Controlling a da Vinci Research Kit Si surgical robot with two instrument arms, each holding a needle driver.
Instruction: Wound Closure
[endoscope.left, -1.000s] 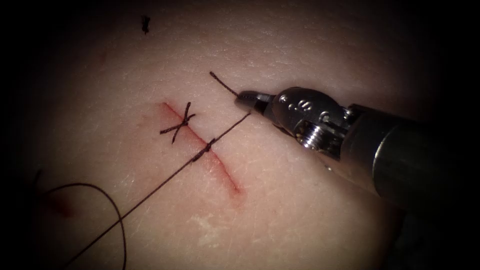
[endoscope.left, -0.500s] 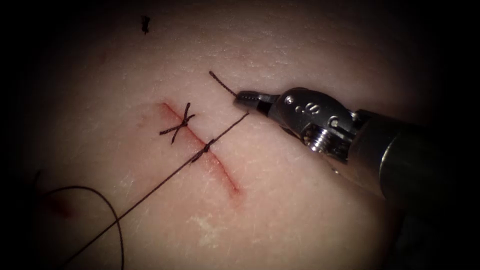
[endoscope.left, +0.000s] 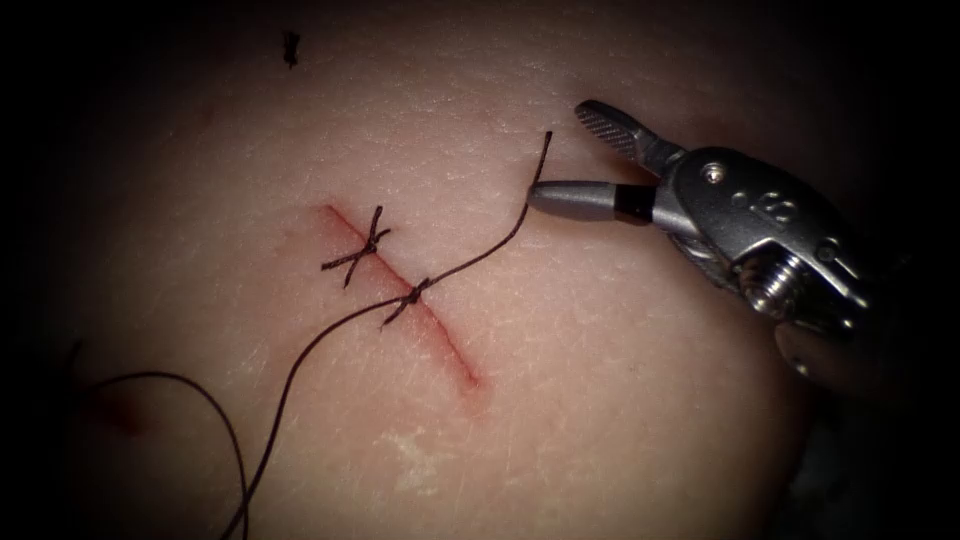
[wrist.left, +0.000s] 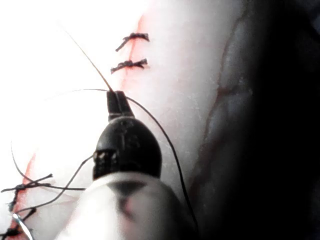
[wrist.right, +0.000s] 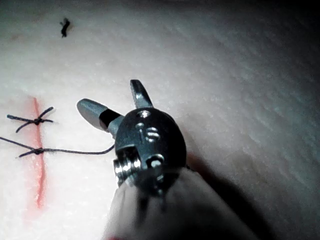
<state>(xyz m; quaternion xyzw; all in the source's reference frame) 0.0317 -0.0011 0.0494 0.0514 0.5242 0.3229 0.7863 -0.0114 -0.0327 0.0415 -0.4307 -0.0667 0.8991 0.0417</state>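
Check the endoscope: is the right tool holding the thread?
No: the right tool has its jaws spread open, holding nothing, and the thread lies slack on the tissue just off the lower jaw's tip.

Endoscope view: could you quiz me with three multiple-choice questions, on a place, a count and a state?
1. Where is the right tool relative to the cut? A) on it B) left of it C) right of it
2. How many knotted stitches cross the cut? A) one B) two C) four
3. The right tool's jaws are: A) open, gripping nothing B) shut on a needle C) shut on tissue
Answers: C, it sits right of the cut; B, two knots lie on it; A, jaws spread, gripping nothing. The left tool grips thread.
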